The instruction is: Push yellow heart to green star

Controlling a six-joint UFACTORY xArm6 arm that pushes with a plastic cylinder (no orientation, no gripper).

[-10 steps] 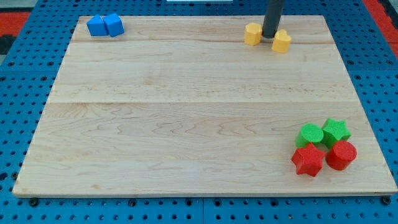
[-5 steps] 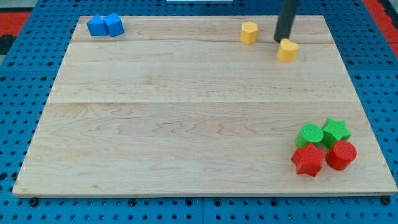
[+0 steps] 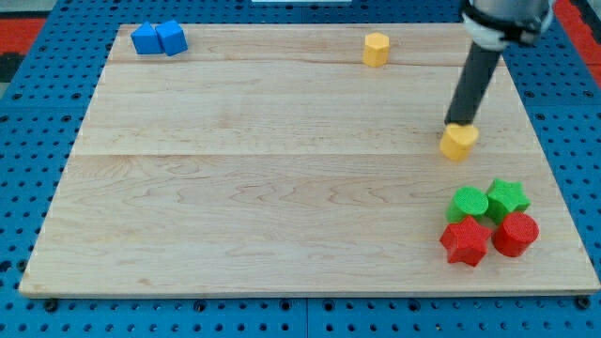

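Note:
The yellow heart (image 3: 458, 143) lies on the wooden board at the view's right, a little above the cluster at the lower right. The green star (image 3: 507, 198) sits in that cluster, below and to the right of the heart, apart from it. My tip (image 3: 460, 123) rests at the heart's upper edge, touching it. The rod rises from there toward the view's top right.
A green round block (image 3: 468, 203), a red star (image 3: 465, 242) and a red round block (image 3: 516, 234) crowd the green star. A yellow hexagonal block (image 3: 377, 49) stands near the top edge. Two blue blocks (image 3: 158, 38) sit at the top left corner.
My tip has moved down and to the right, pushing the yellow heart away from the other yellow block and down toward the green star's cluster.

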